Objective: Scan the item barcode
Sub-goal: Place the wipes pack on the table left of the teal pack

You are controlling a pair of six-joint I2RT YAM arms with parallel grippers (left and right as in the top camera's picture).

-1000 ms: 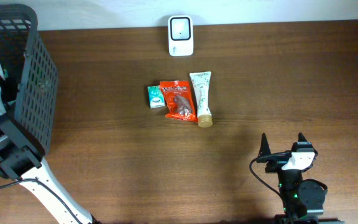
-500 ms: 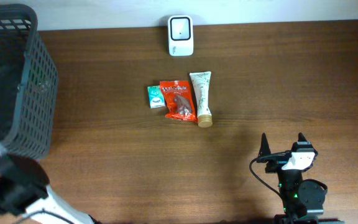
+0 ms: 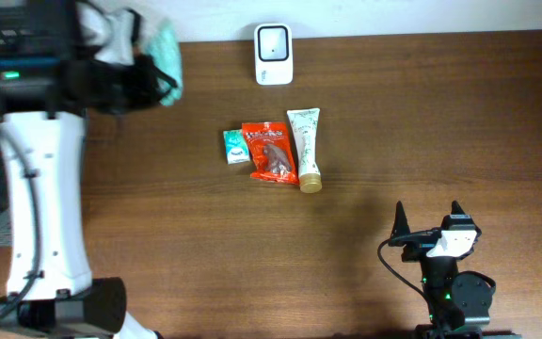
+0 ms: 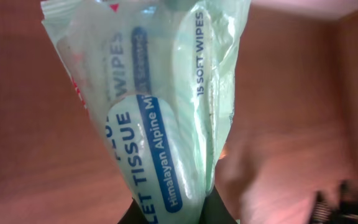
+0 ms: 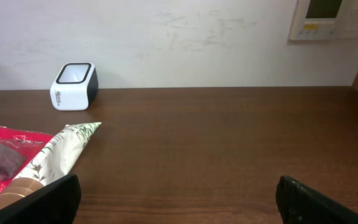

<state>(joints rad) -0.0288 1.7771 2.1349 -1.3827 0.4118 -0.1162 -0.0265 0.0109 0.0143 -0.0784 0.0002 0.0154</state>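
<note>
**A:** Left side status?

**B:** Upper left of the overhead frame: the left gripper [image 3: 141, 75] is clamped nearly closed on the wipes pack [image 3: 164, 55], which is off the table [image 3: 158, 235]. It's pinched at one end so the rest sticks out free, probably to leave a printed face clear for reading. No barcode shows in the wrist view.

**A:** Pack material?

**B:** Thin, glossy pale-green film with blue print. It's soft and creased, so it'll flex.

**A:** Target?

**B:** The scanner [image 3: 274, 54] is top centre, right of the pack and well apart. It's a white rounded block with a dark window facing up.

**A:** And the rest?

**B:** Mid-frame, lying flat side by side: a small green box [image 3: 237, 146], a crinkly red packet [image 3: 269, 151] and a cream tube [image 3: 305, 146] with a tan cap. Probably queued.

**A:** Right arm?

**B:** Lower right. The right gripper [image 3: 428, 218] has its jaws wide and holds nothing. Looks parked.
</note>
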